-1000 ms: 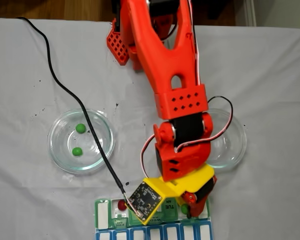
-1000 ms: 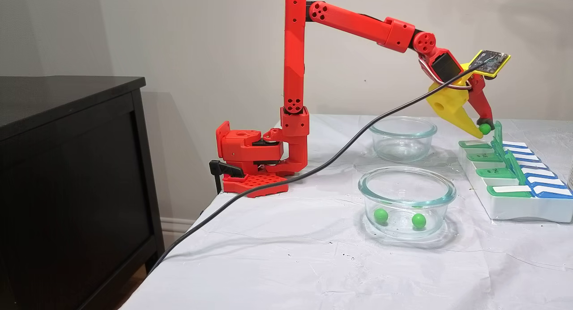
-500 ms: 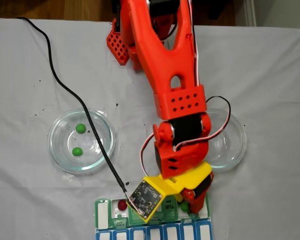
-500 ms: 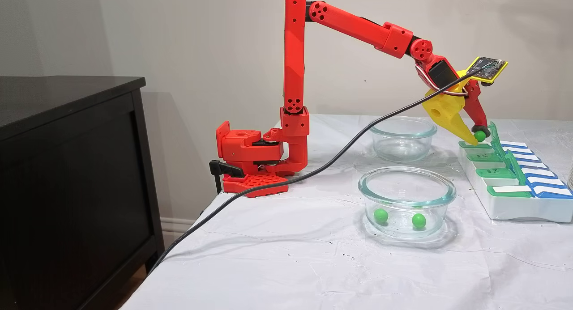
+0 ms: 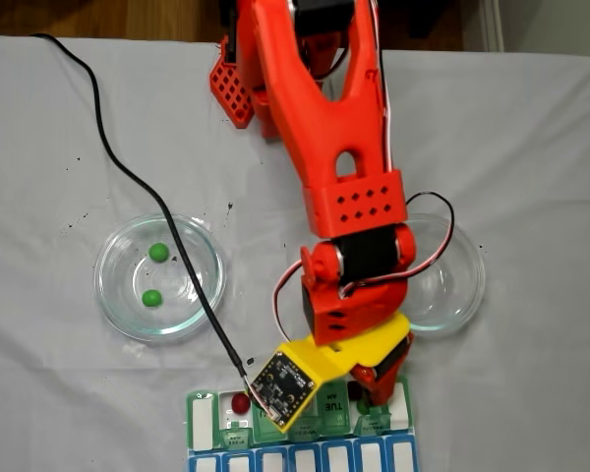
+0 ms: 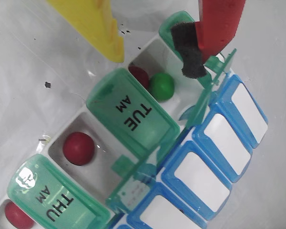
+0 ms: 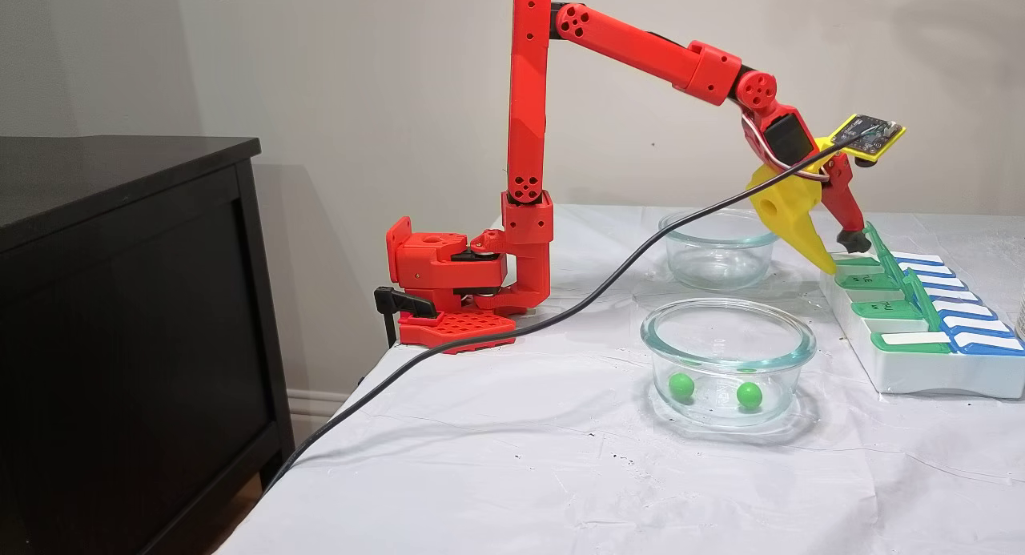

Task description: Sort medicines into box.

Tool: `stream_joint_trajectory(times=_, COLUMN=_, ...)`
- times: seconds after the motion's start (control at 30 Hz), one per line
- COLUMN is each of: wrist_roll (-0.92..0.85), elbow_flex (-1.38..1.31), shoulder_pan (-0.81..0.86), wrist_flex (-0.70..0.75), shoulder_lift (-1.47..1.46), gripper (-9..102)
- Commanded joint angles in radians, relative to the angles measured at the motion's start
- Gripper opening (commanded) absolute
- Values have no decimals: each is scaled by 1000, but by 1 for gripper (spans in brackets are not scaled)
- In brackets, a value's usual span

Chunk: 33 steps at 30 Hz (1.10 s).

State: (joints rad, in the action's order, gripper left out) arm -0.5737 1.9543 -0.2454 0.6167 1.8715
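Setting: room in a home. Evidence: dark wooden cabinet (image 7: 120, 299) against a plain painted wall (image 7: 360, 74), baseboard (image 7: 320, 399), table draped in white cloth (image 7: 520, 459), wood floor (image 5: 98, 18).

Two clear glass dishes (image 7: 727, 355) (image 7: 719, 247) stood on a white tablecloth (image 7: 520, 451), one nearer the front edge. A black cable (image 7: 512, 327) trailed off the table's left edge beside a dark cabinet (image 7: 120, 323).
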Motion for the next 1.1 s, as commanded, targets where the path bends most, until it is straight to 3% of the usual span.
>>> stream_joint_trajectory(times=0.0, wrist_roll=-6, elbow_flex=-74, shoulder_pan=51, wrist_flex=52, shoulder_lift=189, gripper=0)
stream_joint_trajectory(times=0.3, wrist_roll=-144, elbow_flex=-81, shoulder_pan=264, wrist_flex=405, shoulder_lift=391, gripper=0)
stream_joint_trajectory(times=0.4, wrist_roll=-264, elbow_flex=-137, shoulder_pan=350, wrist_flex=597, shoulder_lift=396, gripper=0)
stream_joint_trajectory(times=0.53, wrist_roll=-385, elbow_flex=-135, shoulder_pan=436, wrist_flex=707, shoulder_lift=344, gripper=0)
stream_joint_trajectory(times=0.73, wrist_roll=-511, elbow_flex=-124, shoulder_pan=588, wrist_flex=753, shoulder_lift=295, gripper=0)
stream_joint_trajectory(times=1.07, wrist_roll=-687, elbow_flex=6, shoulder_pan=721, wrist_flex=664, shoulder_lift=330, gripper=0)
